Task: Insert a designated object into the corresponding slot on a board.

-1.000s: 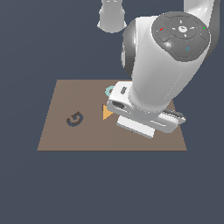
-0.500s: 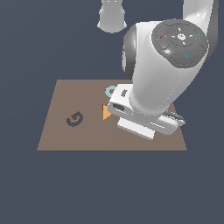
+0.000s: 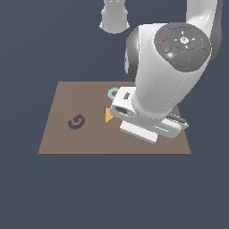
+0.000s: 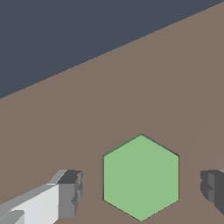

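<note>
In the wrist view the green hexagonal block [image 4: 141, 177] lies flat on the brown board [image 4: 144, 87], with a thin dark line along its edges. My gripper [image 4: 142, 190] is open. Its fingers [image 4: 70, 192] stand apart on either side of the block and do not touch it. No separate dark hexagon slot shows; I cannot tell whether the block sits in it. In the exterior view the arm's white body hides the block over the board's [image 3: 58, 134] right half.
On the board in the exterior view are a dark G-shaped cut-out [image 3: 77, 121], a teal ring [image 3: 112, 93] partly behind the arm, and an orange triangular piece [image 3: 108, 115] next to the hand. The arm's base [image 3: 115, 15] stands beyond the board.
The arm's upper part has sunk a little; the hand stays over the same spot of the board. Nothing on the board has visibly moved.
</note>
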